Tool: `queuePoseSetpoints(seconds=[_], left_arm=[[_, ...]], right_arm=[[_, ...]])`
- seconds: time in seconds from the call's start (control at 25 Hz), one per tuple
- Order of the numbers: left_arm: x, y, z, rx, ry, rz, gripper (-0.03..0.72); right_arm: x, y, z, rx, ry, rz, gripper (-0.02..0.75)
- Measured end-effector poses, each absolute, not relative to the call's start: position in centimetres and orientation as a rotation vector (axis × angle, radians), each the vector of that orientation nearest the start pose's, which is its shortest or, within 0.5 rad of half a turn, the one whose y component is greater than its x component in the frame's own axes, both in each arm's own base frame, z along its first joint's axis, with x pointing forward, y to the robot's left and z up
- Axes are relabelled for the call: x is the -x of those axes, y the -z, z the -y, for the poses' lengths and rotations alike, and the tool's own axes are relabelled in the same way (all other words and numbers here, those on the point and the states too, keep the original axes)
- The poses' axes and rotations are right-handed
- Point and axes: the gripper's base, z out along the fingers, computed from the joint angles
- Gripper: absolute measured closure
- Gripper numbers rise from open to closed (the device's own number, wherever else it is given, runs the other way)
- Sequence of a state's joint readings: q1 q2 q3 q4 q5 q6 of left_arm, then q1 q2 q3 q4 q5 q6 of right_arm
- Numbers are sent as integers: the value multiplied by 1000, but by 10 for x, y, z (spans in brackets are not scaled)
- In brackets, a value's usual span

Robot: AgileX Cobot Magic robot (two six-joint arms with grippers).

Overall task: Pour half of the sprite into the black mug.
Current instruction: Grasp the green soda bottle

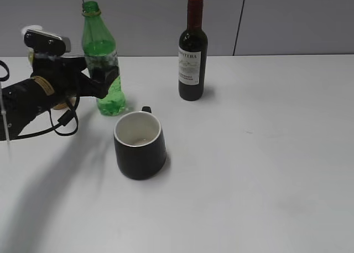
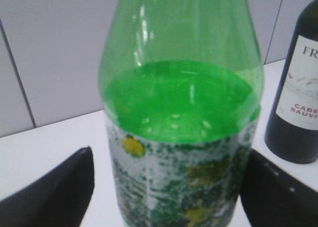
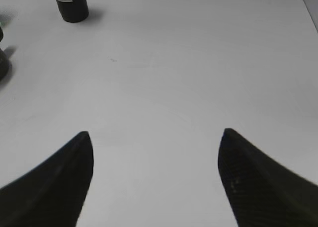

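A plain white desk (image 1: 265,170) runs back to a grey panelled wall (image 1: 287,15). Near the desk's far left edge stands the sprite (image 1: 101,59), upright, the left gripper (image 1: 105,76) spread around its label; contact is unclear. The black mug (image 1: 139,144) sits just in front, a wine bottle (image 1: 192,48) toward the far edge. The right gripper (image 3: 156,177) hangs open above bare desk.
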State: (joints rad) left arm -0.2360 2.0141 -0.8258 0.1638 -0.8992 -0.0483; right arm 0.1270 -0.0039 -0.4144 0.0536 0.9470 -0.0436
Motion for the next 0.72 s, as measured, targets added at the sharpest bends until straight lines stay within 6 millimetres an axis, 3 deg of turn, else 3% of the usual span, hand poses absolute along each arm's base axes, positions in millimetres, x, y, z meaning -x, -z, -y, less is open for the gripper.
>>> queuePoseSetpoints(seconds=[0.72], left_arm=[[-408,-105,111,-317,277,-1729,5]], right_arm=[[-8,-262,-5,168,-117,-2006,146]])
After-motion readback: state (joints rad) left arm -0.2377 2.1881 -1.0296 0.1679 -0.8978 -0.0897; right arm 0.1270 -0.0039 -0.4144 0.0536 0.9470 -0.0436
